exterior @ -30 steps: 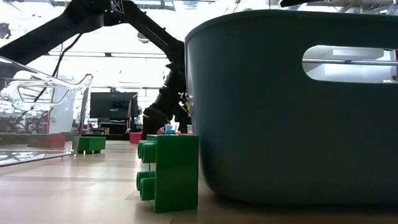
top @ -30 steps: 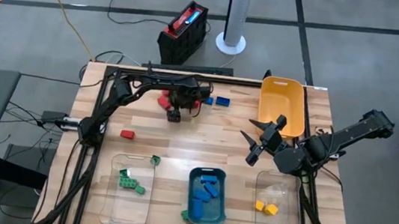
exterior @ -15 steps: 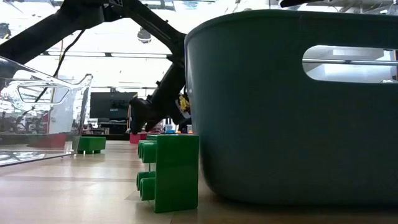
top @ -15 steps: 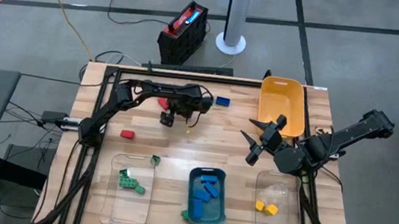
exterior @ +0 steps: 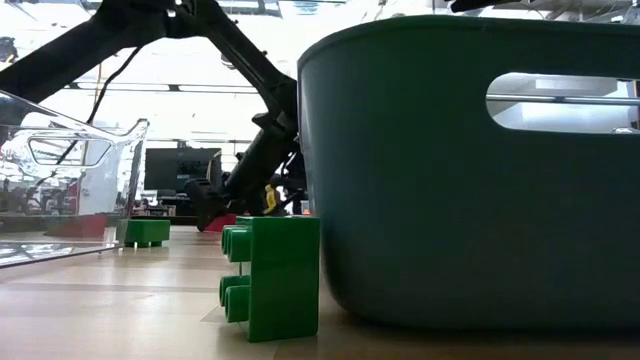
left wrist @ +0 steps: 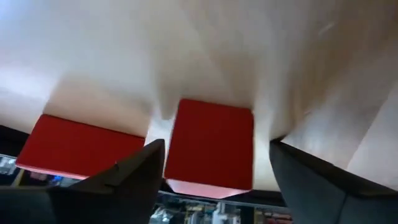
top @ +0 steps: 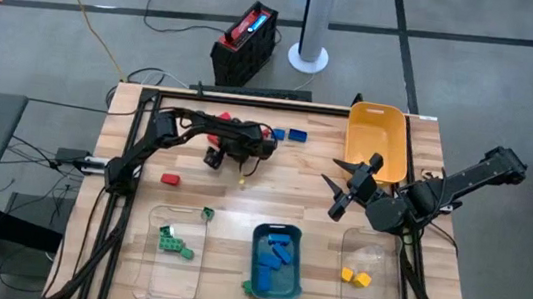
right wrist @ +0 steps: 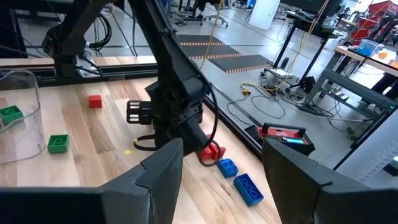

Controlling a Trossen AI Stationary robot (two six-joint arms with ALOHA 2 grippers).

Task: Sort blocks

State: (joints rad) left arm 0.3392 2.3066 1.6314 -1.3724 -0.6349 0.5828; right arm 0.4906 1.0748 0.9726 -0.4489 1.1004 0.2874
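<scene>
Two red blocks fill the left wrist view: one [left wrist: 210, 144] sits between the left hand's [left wrist: 211, 171] spread fingers, which stand apart from it, and another [left wrist: 81, 144] lies just beside. From above, that hand [top: 213, 156] hangs over the far-left worktop [top: 272, 185], its arm bent low. The right hand [top: 345, 191], fingers wide and holding nothing, hovers near the yellow bin [top: 379, 137].
</scene>
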